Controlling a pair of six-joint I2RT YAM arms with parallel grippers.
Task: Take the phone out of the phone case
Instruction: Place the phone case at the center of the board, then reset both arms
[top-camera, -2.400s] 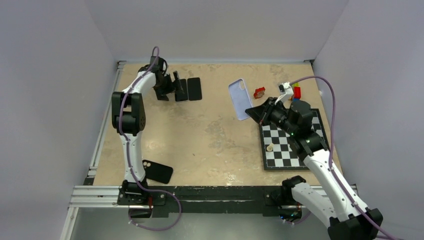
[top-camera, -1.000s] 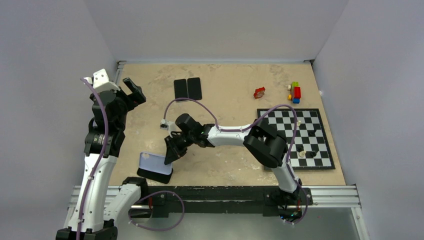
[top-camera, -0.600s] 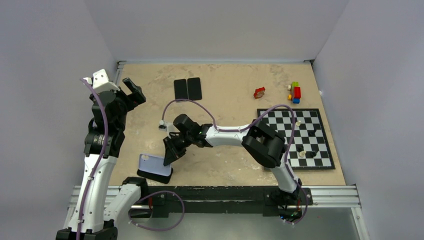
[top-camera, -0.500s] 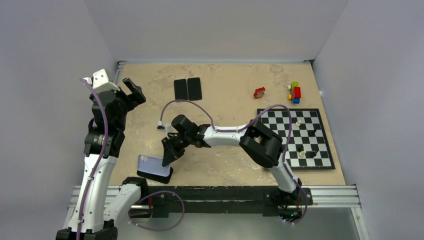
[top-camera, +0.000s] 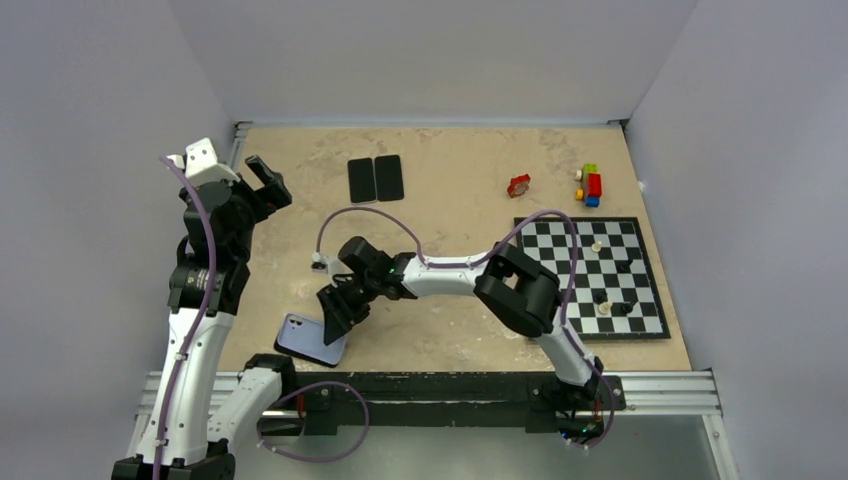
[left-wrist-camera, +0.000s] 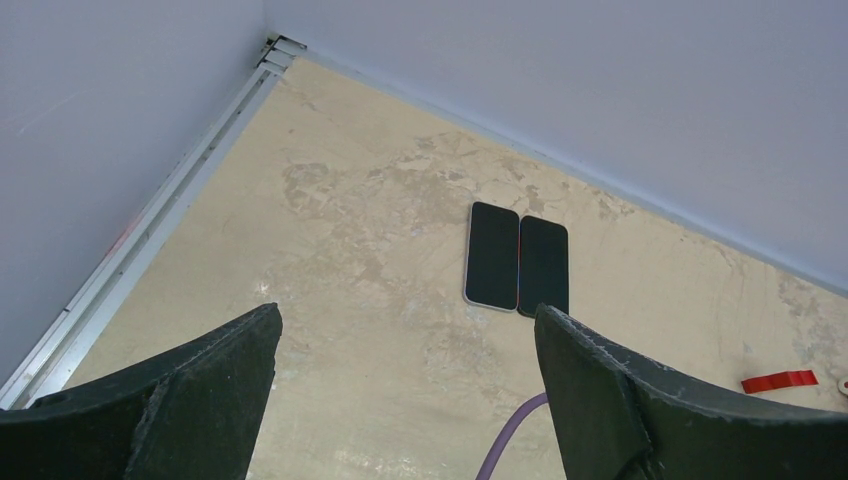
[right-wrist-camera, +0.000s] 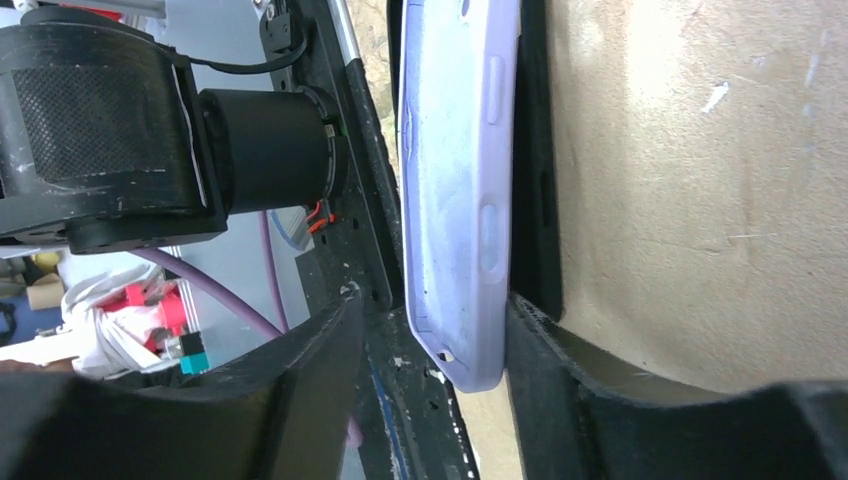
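The lavender case (top-camera: 310, 338) lies flat at the near left corner of the bench (top-camera: 450, 170), just in front of the left arm's base. It rests on a black slab (right-wrist-camera: 530, 120) (phone or second case, I cannot tell). A camera cut-out shows at its far left corner, and the right wrist view shows two raised button bumps along one long side. Whether anything sits inside it cannot be made out.

Two black phones (top-camera: 375, 178) lie side by side and touching, face up, far across the bench, well apart from the case.

The chessboard (top-camera: 545, 300) on the right carries a few scattered pieces (top-camera: 606, 310), some pale and some dark. Beyond it lie a small red thing (top-camera: 518, 185) and a short stack of coloured blocks (top-camera: 590, 184).

The right arm reaches across to the left, a purple cable (top-camera: 360, 212) arching over it. The right gripper (top-camera: 335, 308) is at the case's right end with its jaws parted. In the wrist view the case's end sits between the two fingers (right-wrist-camera: 290, 400), with a clear gap on one side (the other finger is at or against the opposite edge). It does not pinch the case.

The left gripper (left-wrist-camera: 405, 312) is raised above the bench's left edge, spread wide and holding nothing. The two phones show between its fingers, far below.
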